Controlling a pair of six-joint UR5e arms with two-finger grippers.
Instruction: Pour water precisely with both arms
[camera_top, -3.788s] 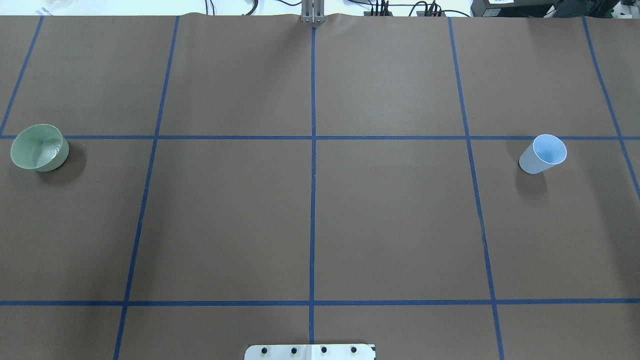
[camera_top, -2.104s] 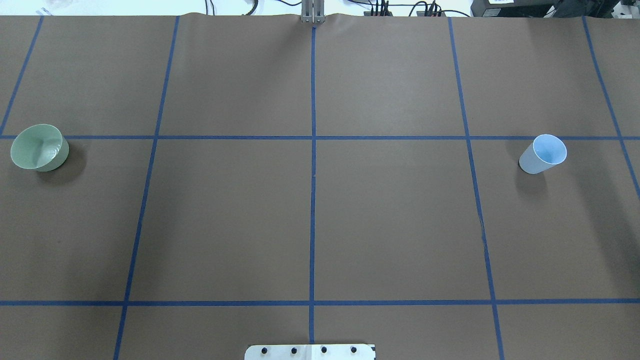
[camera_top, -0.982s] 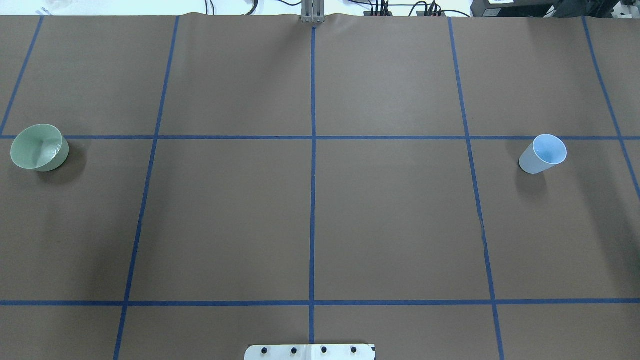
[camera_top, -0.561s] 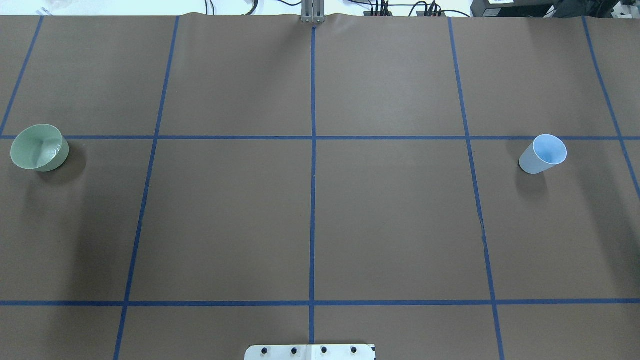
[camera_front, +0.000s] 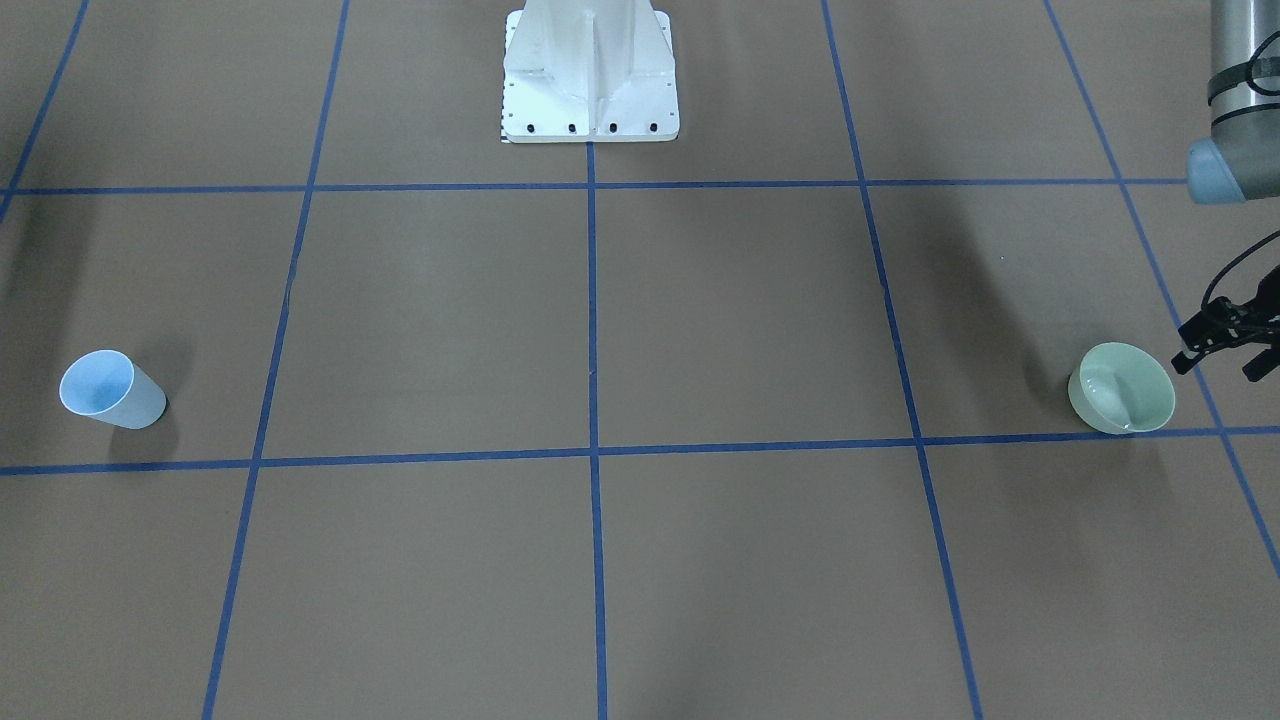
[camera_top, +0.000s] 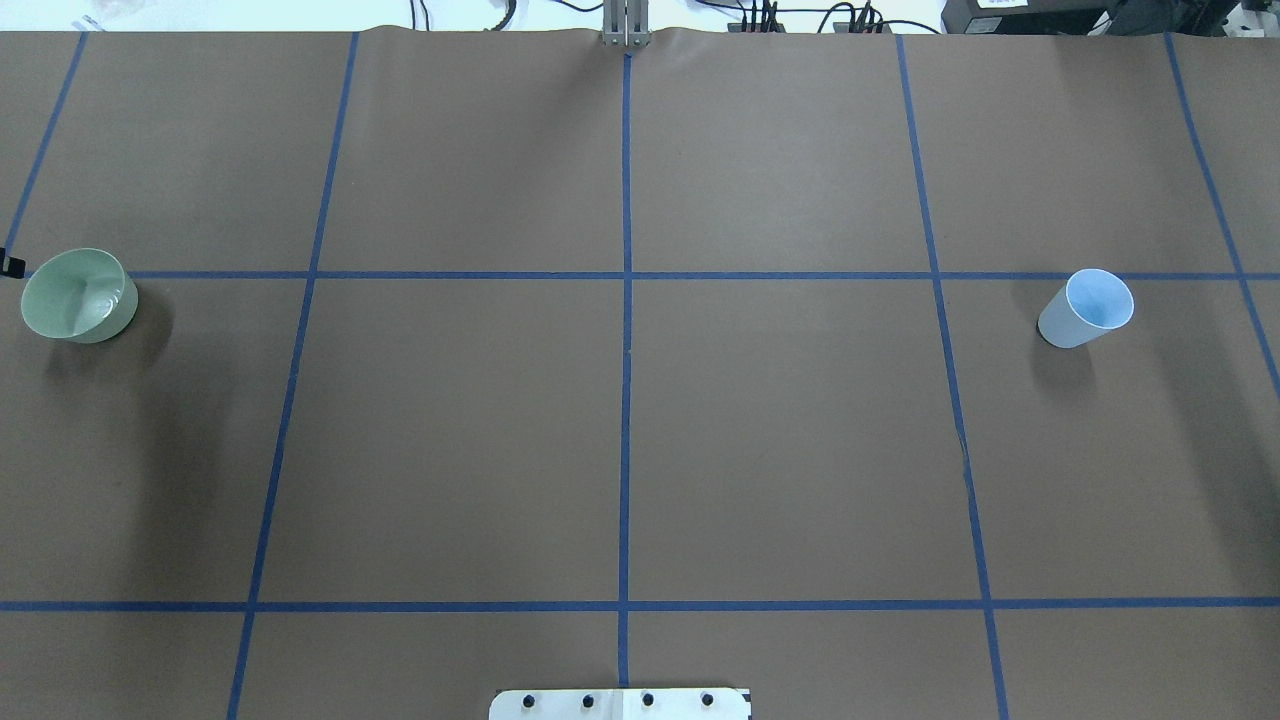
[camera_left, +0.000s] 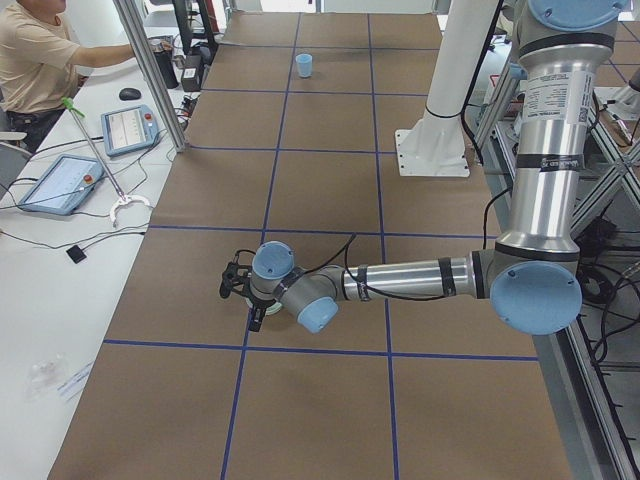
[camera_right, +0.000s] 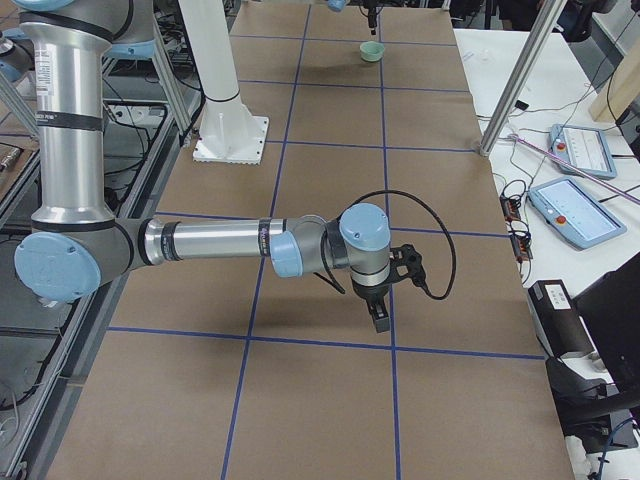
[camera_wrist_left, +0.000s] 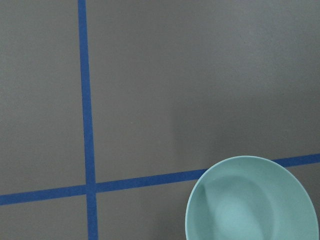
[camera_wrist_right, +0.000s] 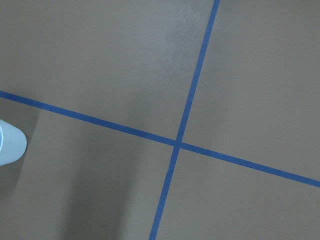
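Observation:
A pale green bowl (camera_front: 1122, 388) stands upright at the table's left end (camera_top: 78, 295). It fills the lower right of the left wrist view (camera_wrist_left: 255, 200). A light blue cup (camera_front: 110, 390) stands upright at the right end (camera_top: 1085, 308). I cannot make out any water. My left gripper (camera_front: 1215, 350) hovers just beside the bowl, and it is open. My right gripper (camera_right: 380, 315) points down above the table short of the cup, whose edge shows in the right wrist view (camera_wrist_right: 10, 142). That gripper is open.
The white pedestal (camera_front: 590, 75) stands at the robot's side of the table. Blue tape lines (camera_top: 626, 300) divide the brown table cover into squares. A person (camera_left: 35, 55) sits at a side bench with tablets (camera_left: 130, 125) and cables.
A black bit of my left gripper has come in at the overhead view's left edge beside the bowl. Arm shadows have shifted. The bowl and the cup have not moved.

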